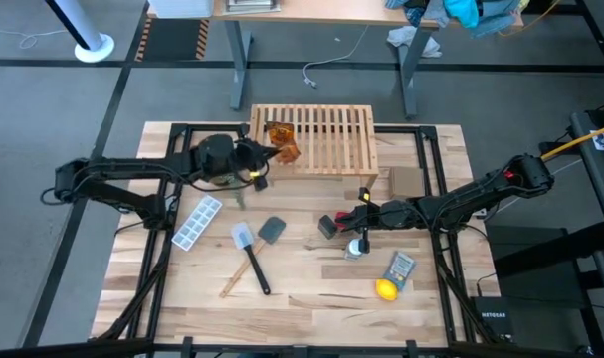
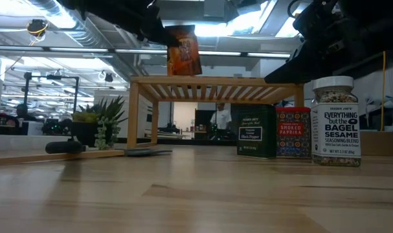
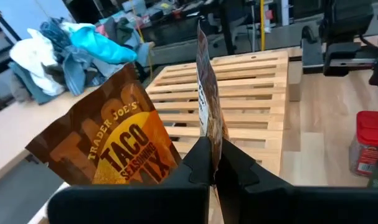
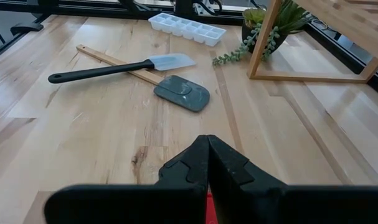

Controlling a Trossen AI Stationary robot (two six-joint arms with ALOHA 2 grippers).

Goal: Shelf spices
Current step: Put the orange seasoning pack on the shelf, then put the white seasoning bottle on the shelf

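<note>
**Left gripper pinches a packet at the shelf's left end; tins and bottle wait on the table**

The left gripper (image 3: 212, 163) is pressed together on the edge of an amber spice packet (image 3: 207, 93), holding it upright over the left end of the wooden shelf (image 1: 326, 139). A second amber packet (image 3: 114, 149), printed with a taco seasoning label, stands tilted just beside it at the same end of the slatted top. In the low view one packet (image 2: 184, 51) shows above the shelf's top edge.

The right gripper (image 4: 208, 163) has its fingers pressed together, well above the table (image 1: 302, 298) in front of the shelf's right end. A sliver of red shows just beneath its fingers; whether it pinches anything cannot be told.

On the table right of centre, in front of the shelf, a black tin (image 2: 256, 132), a red tin (image 2: 292, 133) and a clear white-capped bottle (image 2: 335, 122) stand upright in a row, touching or nearly so.

Toward the table's left half lie an ice tray (image 1: 197, 222) and two spatulas (image 1: 250, 254). A lemon (image 1: 385, 289) and a grey-blue packet (image 1: 401, 268) lie near the front right corner.
</note>
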